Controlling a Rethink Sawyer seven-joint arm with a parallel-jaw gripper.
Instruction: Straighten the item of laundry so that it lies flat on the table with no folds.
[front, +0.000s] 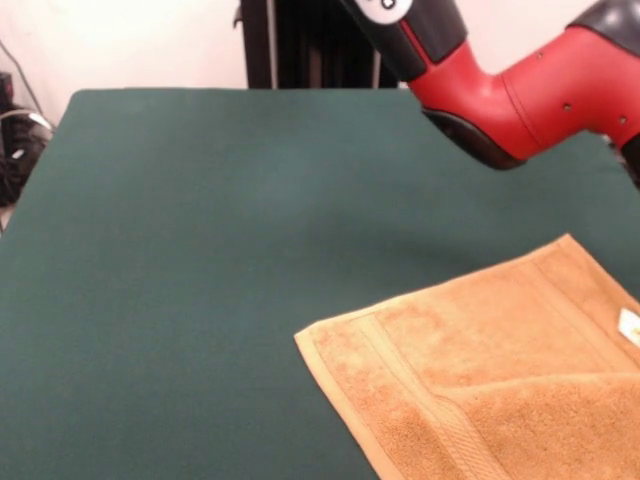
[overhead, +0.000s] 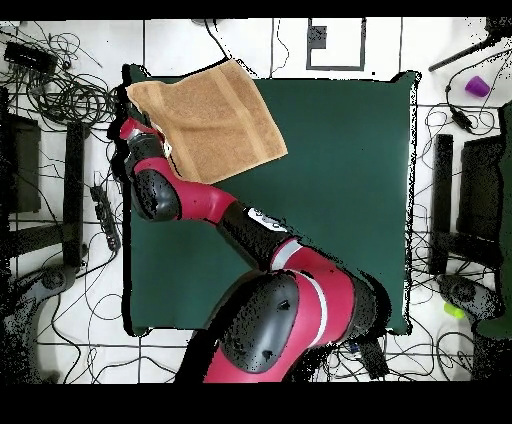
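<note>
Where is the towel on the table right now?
The towel lies at the table's near right corner in the front view; overhead it fills the top left corner, beside the arm's end, one part folded over.

Golden-orange stripe-bordered towel (front: 500, 380), dark green table (front: 200, 250)

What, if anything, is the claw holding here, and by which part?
It cannot be told. The arm reaches to the towel at the table's corner, but the claw itself is hidden, so no hold shows.

The red and black arm (overhead: 215, 205) is stretching from its base toward the table's far-left corner, its gripper hidden from sight.
</note>
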